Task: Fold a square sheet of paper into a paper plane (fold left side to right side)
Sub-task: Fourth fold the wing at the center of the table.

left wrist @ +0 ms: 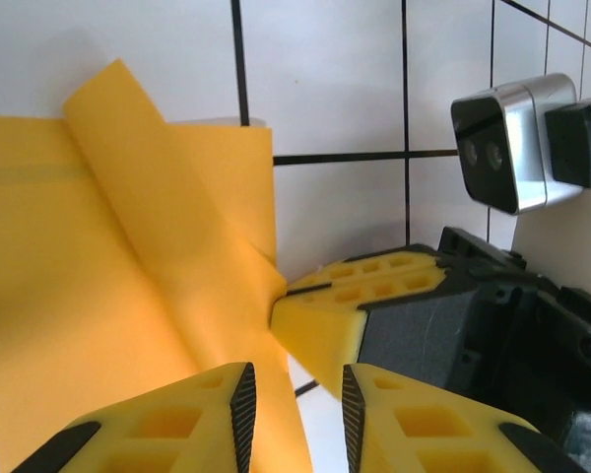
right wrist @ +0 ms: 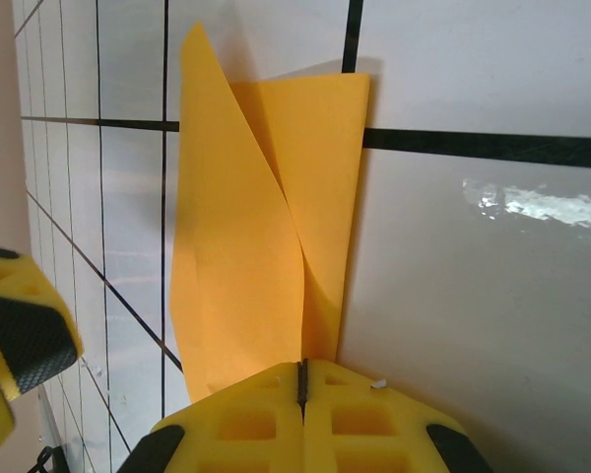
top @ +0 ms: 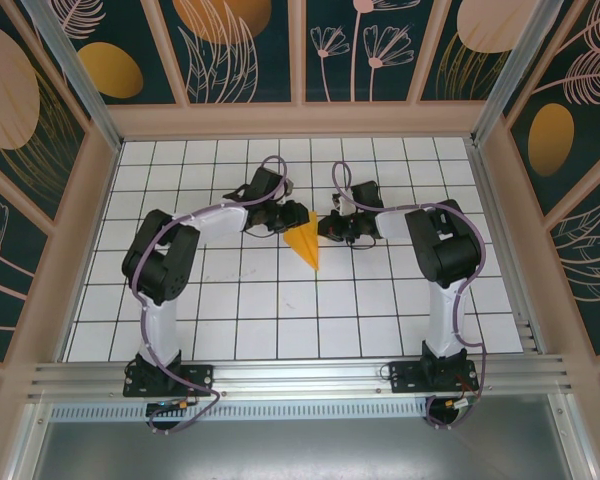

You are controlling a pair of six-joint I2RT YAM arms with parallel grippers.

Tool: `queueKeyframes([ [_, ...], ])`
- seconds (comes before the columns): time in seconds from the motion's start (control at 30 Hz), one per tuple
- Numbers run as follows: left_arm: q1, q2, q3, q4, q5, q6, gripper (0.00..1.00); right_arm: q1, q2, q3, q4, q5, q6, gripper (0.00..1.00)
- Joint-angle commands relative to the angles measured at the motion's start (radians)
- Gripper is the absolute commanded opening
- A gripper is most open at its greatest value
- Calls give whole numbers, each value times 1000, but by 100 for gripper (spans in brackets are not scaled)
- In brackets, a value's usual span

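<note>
The orange sheet of paper [top: 306, 246] lies on the white tiles, folded into a pointed wedge with its tip toward the near side. In the left wrist view the paper [left wrist: 98, 296] has a raised flap running down to the right gripper's yellow fingertips [left wrist: 325, 315]. My left gripper [left wrist: 295, 414] stands open above the paper, with nothing between its pads. My right gripper [right wrist: 302, 379] is shut, its tips touching the paper [right wrist: 246, 256] where two folds meet. Seen from above, the left gripper [top: 296, 219] and the right gripper [top: 329, 226] face each other across the paper's wide end.
The white gridded table [top: 280, 310] is walled by a beige frame [top: 300, 120] at the back and sides. The right wrist camera [left wrist: 502, 148] sits close to my left fingers. A left finger [right wrist: 10, 335] shows at the edge of the right wrist view.
</note>
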Motion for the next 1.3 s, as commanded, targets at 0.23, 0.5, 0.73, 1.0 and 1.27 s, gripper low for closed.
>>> queueKeyframes([
  [0.23,6,126,107,-11,31,17,32,19,40,-5,-100,100,-41,2],
  [0.5,5,163,82,-16,4,15,32,17,35,1,-107,104,-50,3],
  [0.73,5,173,28,14,2,-3,32,17,29,29,-106,88,-53,6],
  [1.0,4,171,-17,25,-15,-11,31,0,-79,81,-149,117,-72,24],
  [1.27,5,170,-18,30,-16,-13,30,27,-280,-19,-196,125,-90,32],
])
